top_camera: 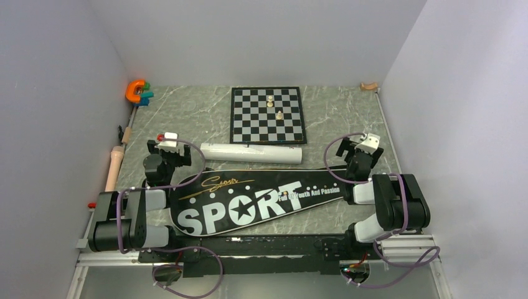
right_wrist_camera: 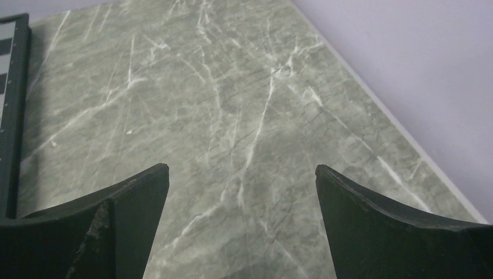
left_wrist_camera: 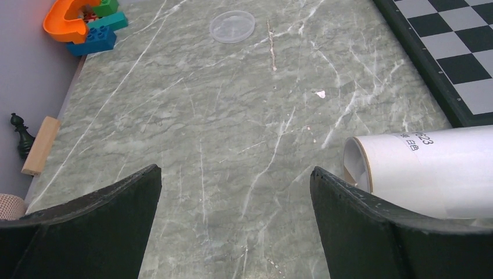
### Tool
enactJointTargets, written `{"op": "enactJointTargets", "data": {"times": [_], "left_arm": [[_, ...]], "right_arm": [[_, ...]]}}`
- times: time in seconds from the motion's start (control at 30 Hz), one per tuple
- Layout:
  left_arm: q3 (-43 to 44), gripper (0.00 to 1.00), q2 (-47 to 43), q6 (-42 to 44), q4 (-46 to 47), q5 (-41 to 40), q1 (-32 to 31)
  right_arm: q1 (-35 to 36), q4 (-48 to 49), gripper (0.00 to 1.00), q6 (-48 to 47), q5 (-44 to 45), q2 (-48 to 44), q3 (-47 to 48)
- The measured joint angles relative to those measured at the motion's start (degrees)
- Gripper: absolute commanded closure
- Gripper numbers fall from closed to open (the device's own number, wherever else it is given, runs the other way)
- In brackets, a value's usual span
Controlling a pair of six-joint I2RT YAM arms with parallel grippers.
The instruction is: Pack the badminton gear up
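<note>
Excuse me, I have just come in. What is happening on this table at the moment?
Two robot arms are meant to pack up badminton gear, but right now neither holds anything. The left gripper and the right gripper are both open over the bare table. The black SPORT racket bag lies flat between the arms. The long white tube lies just behind it, in front of the chessboard, with its left end open. A clear round lid lies apart, farther back.

left arm (top_camera: 134,215) and right arm (top_camera: 389,202) sit folded low; left tool (left_wrist_camera: 235,174) and right tool (right_wrist_camera: 242,172) point forward, jaws spread wide apart.
</note>
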Motion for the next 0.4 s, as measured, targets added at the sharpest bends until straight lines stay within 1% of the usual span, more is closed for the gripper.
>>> {"op": "enactJointTargets", "data": {"times": [0.4], "left_arm": [[0.0, 0.01, 0.0, -1.0, 0.1, 0.0, 0.0]], "right_arm": [[0.1, -2.3, 0.00, 0.6, -0.9, -0.1, -0.1]]}}
